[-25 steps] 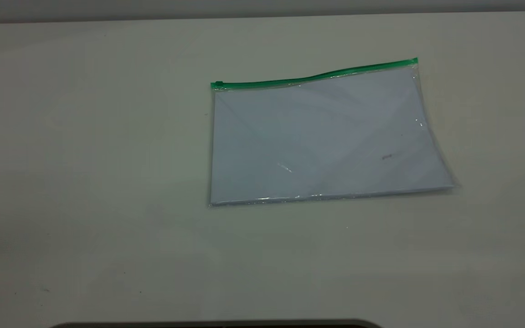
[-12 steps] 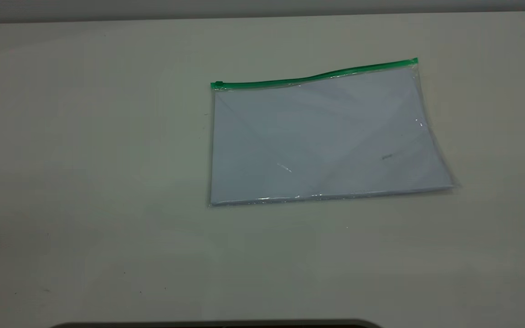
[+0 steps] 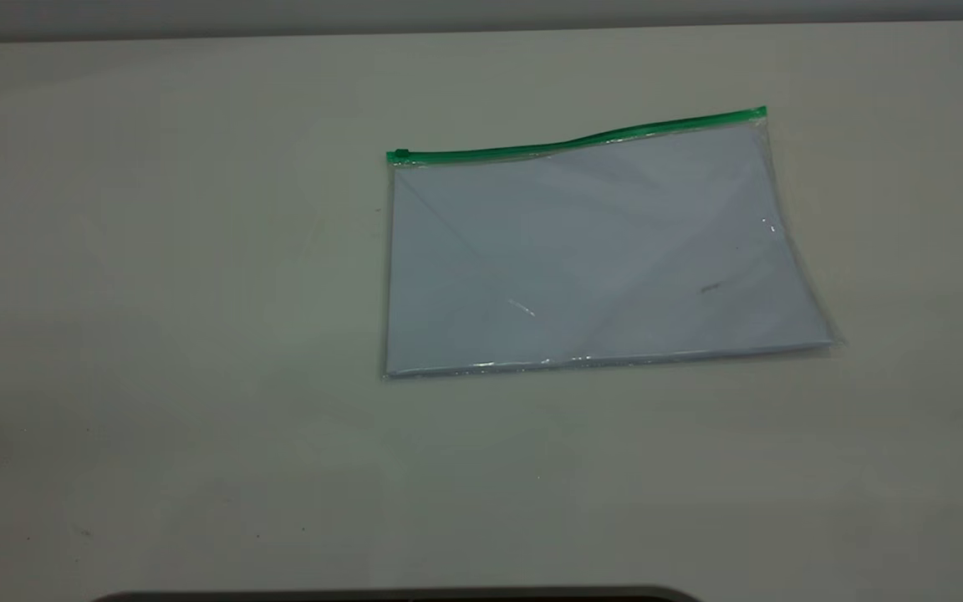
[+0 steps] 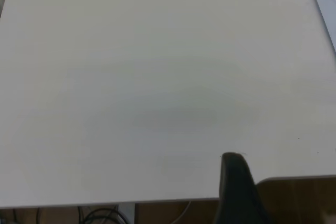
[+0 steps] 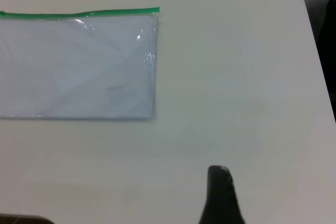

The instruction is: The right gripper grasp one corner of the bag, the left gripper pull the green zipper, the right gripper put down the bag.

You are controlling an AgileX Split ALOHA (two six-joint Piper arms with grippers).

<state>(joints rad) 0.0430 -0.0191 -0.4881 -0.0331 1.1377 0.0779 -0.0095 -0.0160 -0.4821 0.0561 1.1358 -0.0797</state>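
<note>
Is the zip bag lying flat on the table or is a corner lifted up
Flat. The bag lies spread on the table, papers inside, green zipper along its far edge, bowing slightly mid-length. No gripper touches it; only a black tip shows nearby.

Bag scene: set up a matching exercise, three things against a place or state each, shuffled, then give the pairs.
Things:
1. bag
2. green zipper
3. slider tab

Places or states:
A. runs along the bag's far long edge in the exterior view
B. lies flat on the table, white sheets inside
C. sits at the zipper's left end in the exterior view

Pairs: 1-B, 2-A, 3-C
</note>
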